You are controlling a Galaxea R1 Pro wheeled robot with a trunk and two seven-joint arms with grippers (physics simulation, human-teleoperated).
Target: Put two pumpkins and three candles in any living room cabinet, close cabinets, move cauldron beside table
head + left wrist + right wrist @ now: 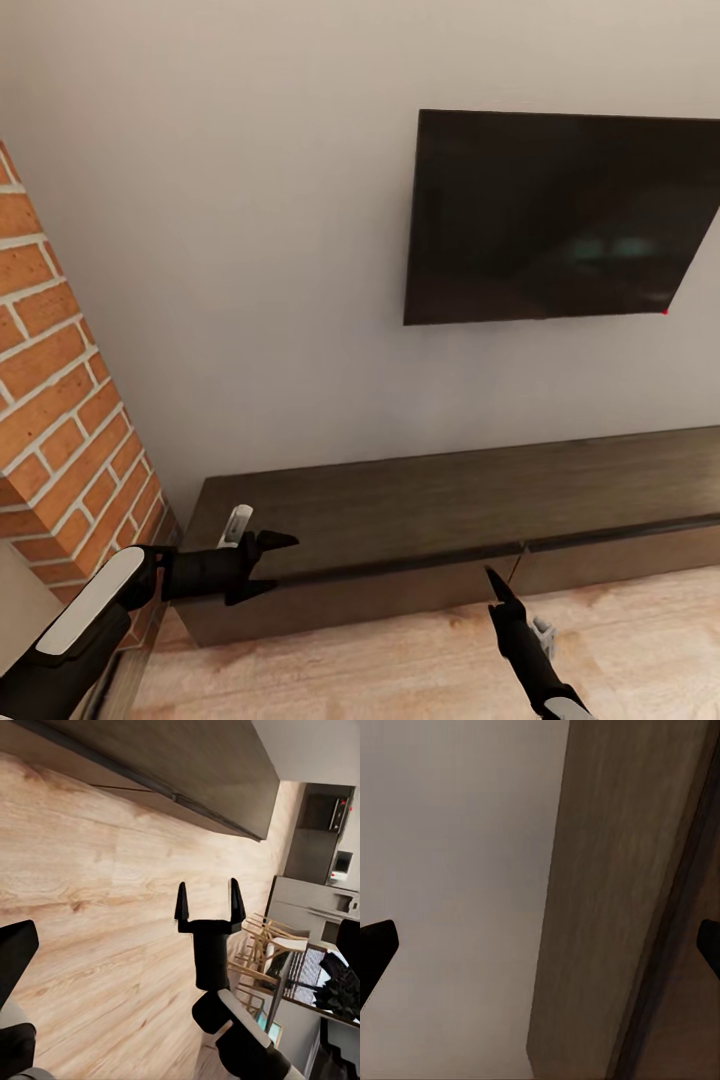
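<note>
The long, low dark-brown cabinet (450,490) runs along the wall under the TV, and its drawer fronts look shut. My left gripper (268,566) is open and empty, hovering at the cabinet's left end in front of its top edge. My right gripper (493,578) points up at the drawer fronts near the cabinet's middle; the left wrist view shows it (209,898) open and empty above the floor. In the right wrist view the cabinet top (607,907) and the wall lie between its spread fingertips (376,945). The pumpkins, candles, cauldron and table are out of view.
A brick column (60,400) stands close on the left, beside my left arm. A dark TV (560,215) hangs on the wall above the cabinet. Wood floor (400,660) lies in front. Wooden chairs (259,945) and grey kitchen units (315,847) show farther off.
</note>
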